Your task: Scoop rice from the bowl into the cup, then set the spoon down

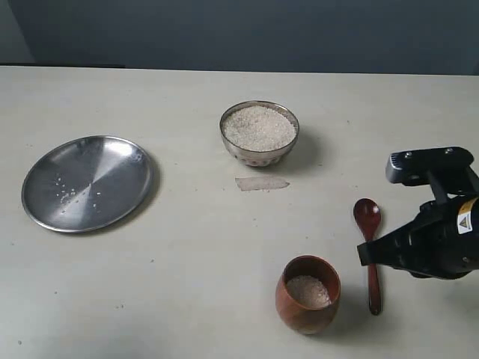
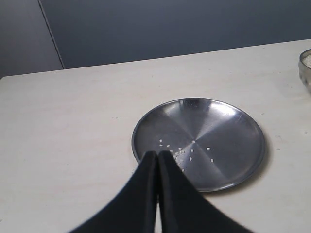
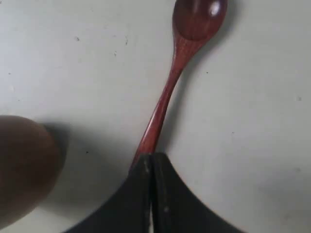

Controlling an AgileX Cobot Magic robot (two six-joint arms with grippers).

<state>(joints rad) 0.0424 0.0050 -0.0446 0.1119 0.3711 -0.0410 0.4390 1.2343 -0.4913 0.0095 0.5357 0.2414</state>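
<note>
Spoon (image 1: 367,219) lay flat on the table (image 1: 224,299) at about 4 o'clock from its middle. The oval end pointed to 12 and the handle to 6. It was just beside the cup (image 1: 299,315), at the cup's 3 o'clock, and not touching it.

By size, the plate (image 1: 112,172) sat at 9 o'clock with only a few stray grains (image 1: 67,193) on it. The bowl (image 1: 258,158) at 12 was heaped with rice (image 1: 259,127). The cup at 5 o'clock held a low layer of rice too. A pale scrap (image 1: 262,183) lay at the bowl's 6 o'clock.

The right gripper (image 3: 151,156) hovered over the middle of the handle, fingers pressed together with no gap. The handle ran beneath the tips rather than between them, so the spoon looked ungripped. The left gripper (image 2: 157,154) hung back from the plate, pointing toward it, likewise closed and empty.

The spoon was probably light and stiff, and its glossy wood looked smooth enough to slip or roll. The slim handle lay right on the table, so the pads would have to come down either side of it, across its width. The best hold seemed to be a little toward the 6 o'clock end, to keep the oval end level. The rice was loose and would spill at any tilt
</note>
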